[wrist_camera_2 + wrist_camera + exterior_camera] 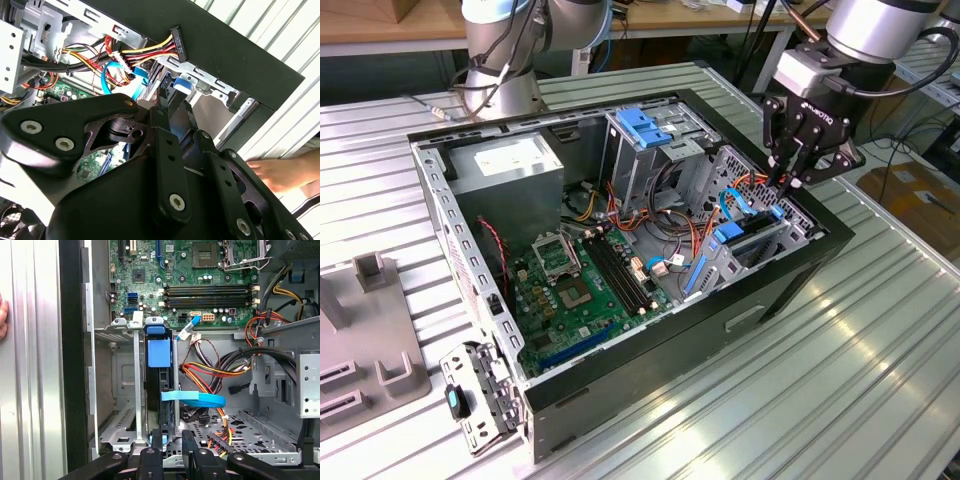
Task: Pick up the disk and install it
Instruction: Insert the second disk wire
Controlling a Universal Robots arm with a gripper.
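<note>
White lettering was seen on the gripper [788,180] body in the exterior view; it was not read off. A white label was noted on the grey power supply [510,165] at the back of the open case [720,330], its print too small to make out. White print was also seen on the motherboard [580,290].

The disk [152,390] was seen edge-on in the first wrist view as a dark, narrow slab standing upright in the metal bay [120,430], with a blue plastic tab [160,352] at its far end. No label face was shown. In the exterior view the disk [758,240] was probably the dark slab between the blue tabs, slotted in the bay at the case corner on the exterior view's right.

The gripper [172,440] was placed directly over the disk's near end, in line with it, touching or just short of it; which could not be told. The claw was part open; whether it was pinching the disk could not be told. A light blue cable [192,399] was looped just beside the disk. A person's hand [275,172] was rested on the table outside the case wall.
</note>
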